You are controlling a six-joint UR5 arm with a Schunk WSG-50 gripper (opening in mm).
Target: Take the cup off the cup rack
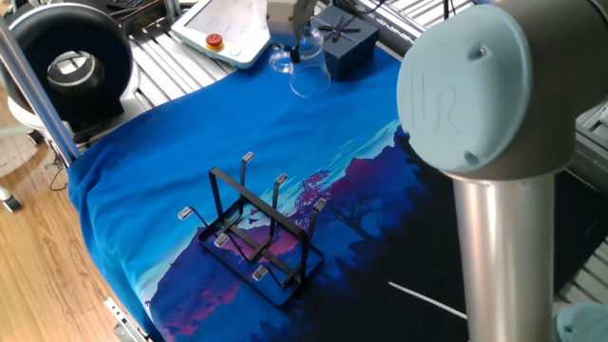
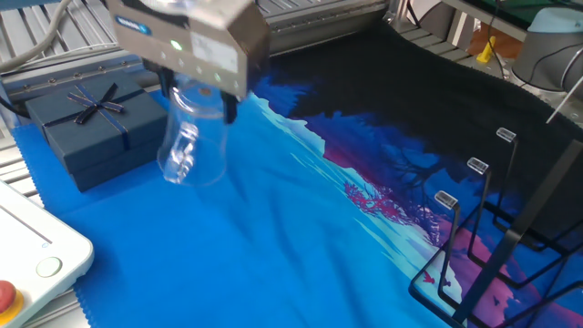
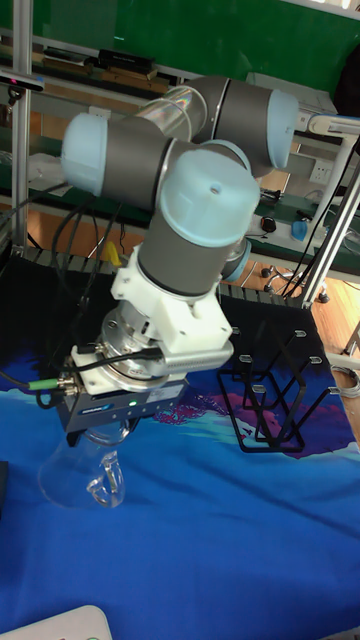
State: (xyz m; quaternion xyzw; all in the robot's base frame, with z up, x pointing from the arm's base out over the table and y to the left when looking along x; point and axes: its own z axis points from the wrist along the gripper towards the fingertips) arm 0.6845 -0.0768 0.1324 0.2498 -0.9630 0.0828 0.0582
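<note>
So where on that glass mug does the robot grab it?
By the thick base end, from above. The gripper holds the glass mug hanging mouth-down, with the loop handle left free at the side, so only the wall and base offer flat grip.

- Your robot arm [image 3: 175, 150] is made of fat grey tubes.
- You can see round, light blue caps on its joints.
- One cap has "UR" pressed into it.
- The gripper [image 3: 105, 427] has a boxy grey body with a small green light.
- A white ring sits above it.
- Black cables run along the wrist.
</note>
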